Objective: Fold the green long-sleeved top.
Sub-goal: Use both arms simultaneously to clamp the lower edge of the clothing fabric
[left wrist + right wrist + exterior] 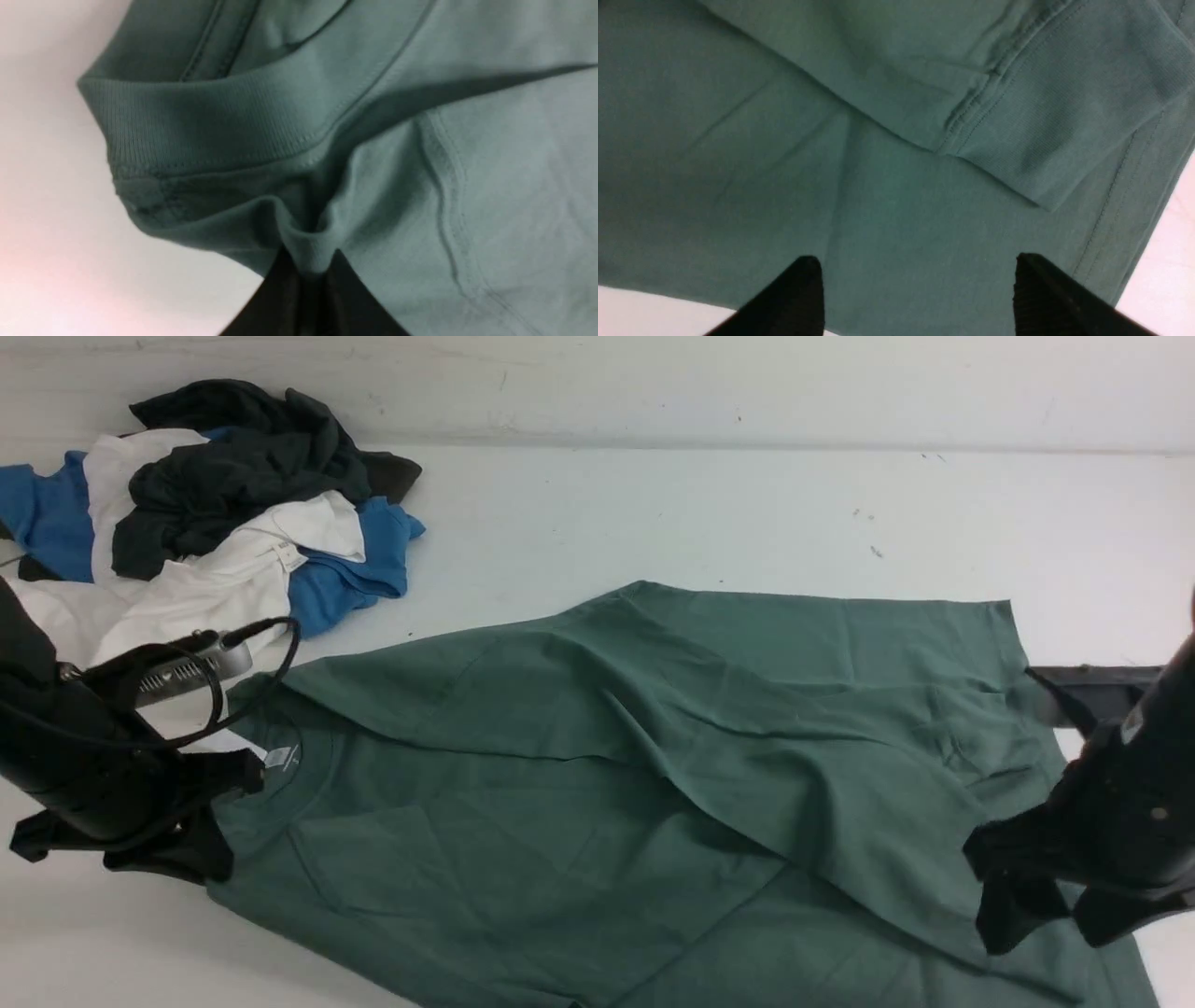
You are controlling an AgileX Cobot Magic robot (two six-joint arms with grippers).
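Now the left end effector is clamped on the green top beside its collar, left of frame — the right end effector hangs spread apart over the hem, lower right. It should grip there first, so the cloth lifts evenly off the desk.

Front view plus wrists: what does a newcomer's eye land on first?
The green long-sleeved top sprawls wrinkled across the table, from its middle to the near edge, partly folded over itself. By its neckline on the left, the left gripper is shut on a pinch of fabric, while the right gripper stands open over the hem end by a sleeve cuff. A heap of black, white and blue clothes sits far left.
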